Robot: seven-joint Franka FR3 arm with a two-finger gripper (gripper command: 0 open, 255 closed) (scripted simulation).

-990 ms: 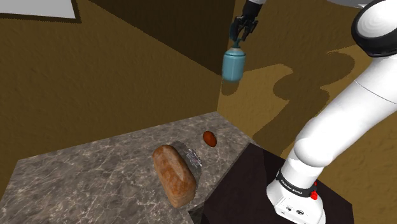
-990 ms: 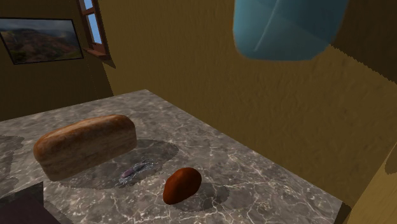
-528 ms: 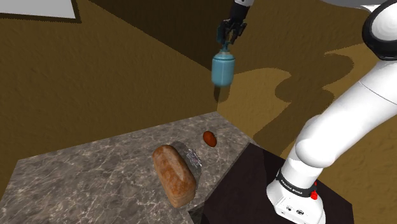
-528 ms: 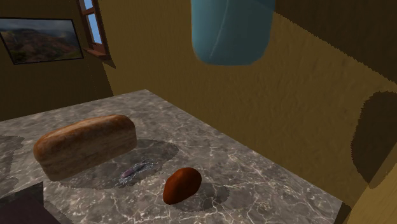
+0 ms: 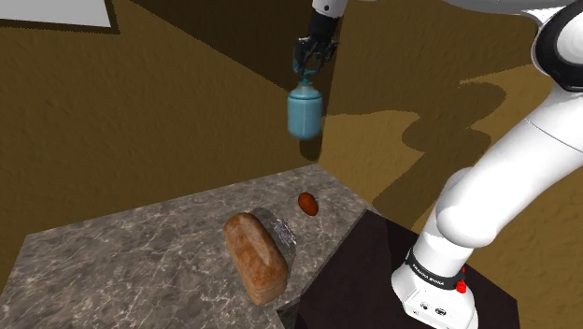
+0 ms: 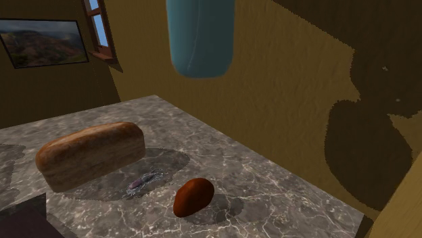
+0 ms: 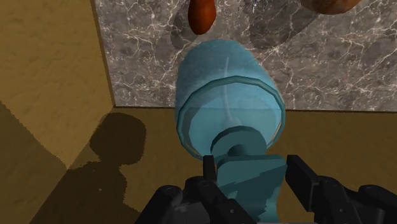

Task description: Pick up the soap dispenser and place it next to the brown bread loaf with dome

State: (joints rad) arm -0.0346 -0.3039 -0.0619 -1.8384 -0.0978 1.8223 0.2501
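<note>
Now my gripper (image 5: pixel 308 58) is pinching the pump head of the blue soap dispenser (image 5: pixel 305 112), which hangs high in the air above the counter's (image 5: pixel 112 262) far corner. Over the last second I've swung it toward the shoulder view's left, further in over the stone. The brown bread loaf (image 5: pixel 254 254) lies near the counter's front edge, so I judge the descent beside it is what remains
</note>
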